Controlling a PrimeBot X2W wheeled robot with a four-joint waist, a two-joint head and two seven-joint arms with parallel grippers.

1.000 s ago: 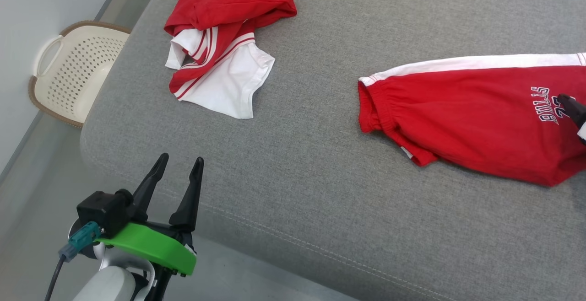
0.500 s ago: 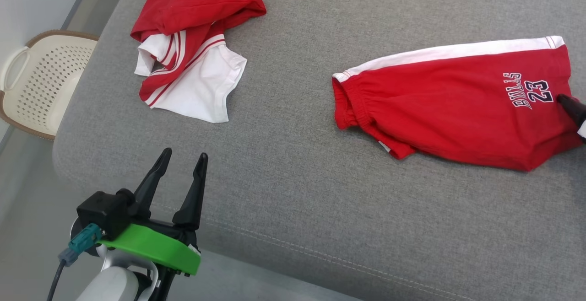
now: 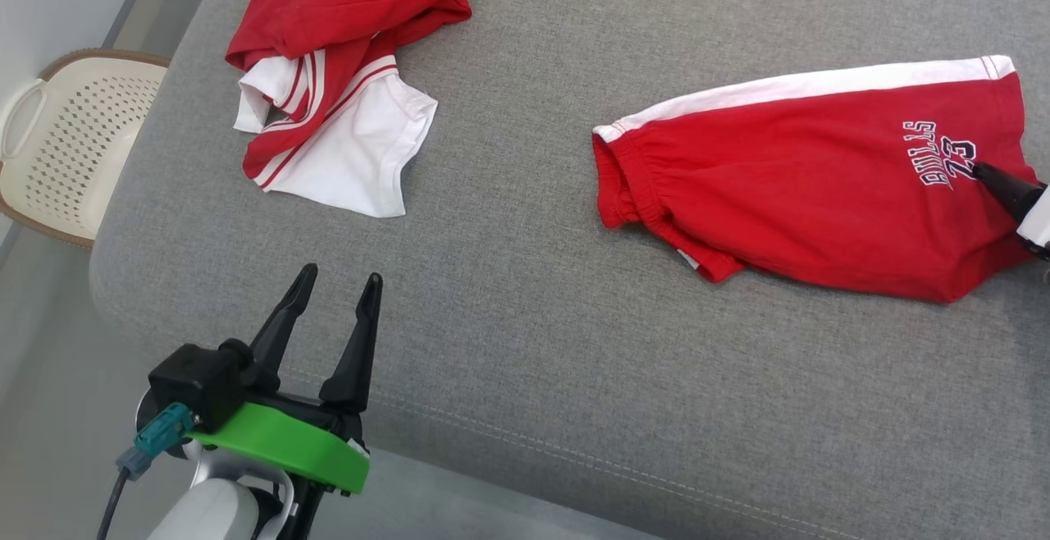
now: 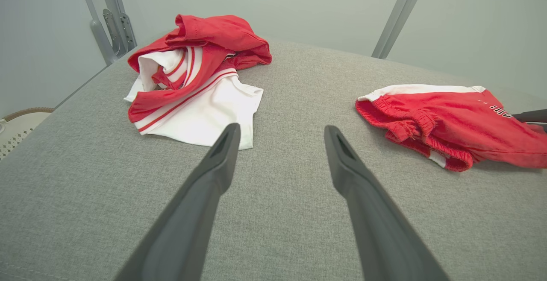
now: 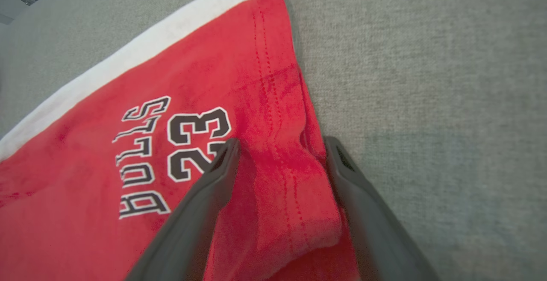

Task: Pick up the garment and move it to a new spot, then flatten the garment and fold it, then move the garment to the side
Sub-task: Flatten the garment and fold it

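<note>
red shorts [image 3: 804, 203] lie flat on right side of grey surface [image 3: 533, 359], "bulls 23" print near the hem. right pincer [image 5: 282, 141] released, fingers spread and straddling a bunched fold at the hem, tips on the fabric. left pincer [image 3: 340, 273] released, empty, above near edge. crumpled red-and-white garment [image 3: 328, 97] far left, well apart. cream basket [image 3: 57, 154] on floor.

Bright, even, diffuse light with faint, soft shadows. Wrist views curve toward the edges; focus mostly sharp.
</note>
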